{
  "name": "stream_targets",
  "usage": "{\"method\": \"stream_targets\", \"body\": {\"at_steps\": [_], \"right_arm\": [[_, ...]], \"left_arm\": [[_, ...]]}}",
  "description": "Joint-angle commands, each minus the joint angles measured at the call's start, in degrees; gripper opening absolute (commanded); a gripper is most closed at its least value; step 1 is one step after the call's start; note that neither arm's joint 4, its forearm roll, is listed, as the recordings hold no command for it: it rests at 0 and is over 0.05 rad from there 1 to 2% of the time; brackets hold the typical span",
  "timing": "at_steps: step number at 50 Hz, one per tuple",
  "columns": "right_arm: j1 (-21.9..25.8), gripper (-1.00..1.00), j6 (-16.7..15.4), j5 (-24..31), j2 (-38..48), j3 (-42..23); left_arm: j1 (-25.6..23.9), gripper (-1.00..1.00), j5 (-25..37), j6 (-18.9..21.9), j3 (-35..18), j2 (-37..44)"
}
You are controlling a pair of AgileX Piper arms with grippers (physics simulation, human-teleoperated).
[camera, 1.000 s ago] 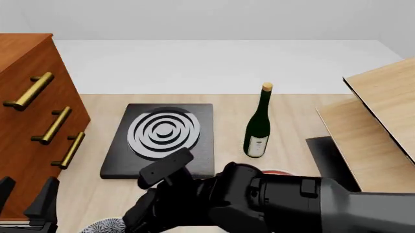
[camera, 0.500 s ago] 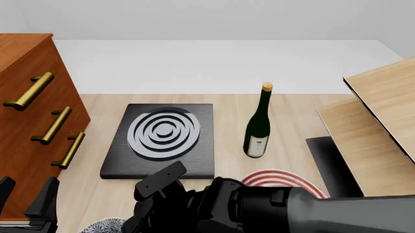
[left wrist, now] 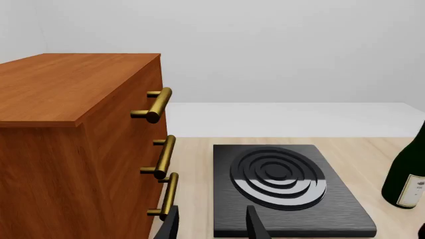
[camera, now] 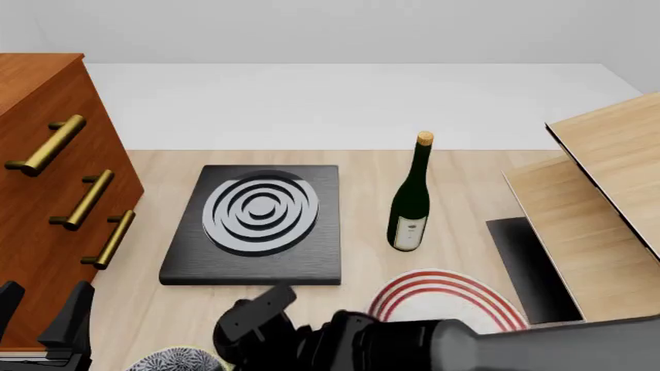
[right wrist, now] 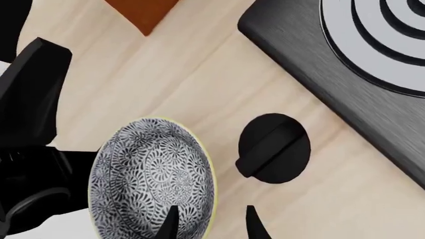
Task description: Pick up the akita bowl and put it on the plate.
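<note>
Akita bowl [right wrist: 154, 177] sits on the wooden table [right wrist: 199, 84] at its near edge, nothing visibly in it; right gripper [right wrist: 211, 221] hovers open over its rim, holding nothing; plate [camera: 446, 301] lies bare, apart; left gripper [left wrist: 211, 224] open, empty.

The light is bright and even, and every picture is sharp. Soft, faint shadows sit under the stove [camera: 253, 224] and bottle [camera: 410, 197]. No glare shows.

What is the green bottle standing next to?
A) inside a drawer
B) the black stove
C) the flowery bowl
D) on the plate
B: in the front view the green bottle stands upright on the table just right of the black stove, well behind the plate.
</note>
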Motion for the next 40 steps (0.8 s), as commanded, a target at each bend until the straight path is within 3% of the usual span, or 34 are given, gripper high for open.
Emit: {"method": "stream_targets", "body": {"at_steps": [1, 16, 40], "right_arm": [[0.27, 1.00, 0.68, -2.19, 1.15, 1.28], [0.30, 1.00, 0.84, -1.98, 2.29, 0.65], [1.28, 1.00, 2.14, -6.37, 5.36, 2.36]], "left_arm": [[0.00, 1.00, 0.00, 0.00, 0.00, 0.01], [0.00, 1.00, 0.00, -0.01, 0.00, -0.01], [0.00, 1.00, 0.00, -0.02, 0.00, 0.02]]}}
